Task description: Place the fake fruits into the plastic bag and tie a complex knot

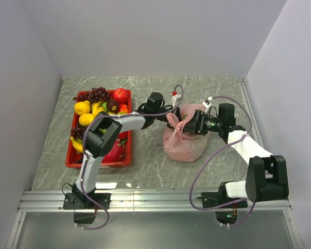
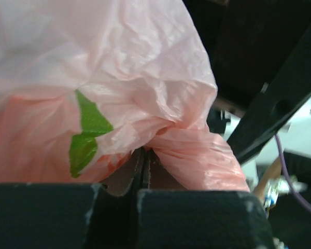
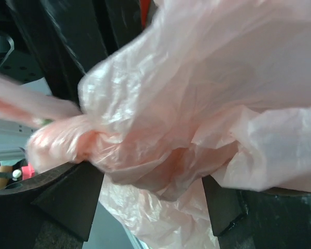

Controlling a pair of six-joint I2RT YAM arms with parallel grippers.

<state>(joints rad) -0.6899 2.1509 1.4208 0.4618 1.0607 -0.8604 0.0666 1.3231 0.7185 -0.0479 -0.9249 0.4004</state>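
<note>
Now the bag (image 1: 185, 146) sits just right of the tray (image 1: 101, 164). Left end effector (image 2: 143, 168) pinches its neck film; right end effector (image 3: 150, 189) gapes around a bunch, and should clamp before pulling steadily.

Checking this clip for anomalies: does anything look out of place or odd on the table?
No. The red tray is heaped with fake fruits, and the left gripper has its jaws pinched on the plastic bag at its gathered mouth. Nothing looks spilled or torn.
</note>
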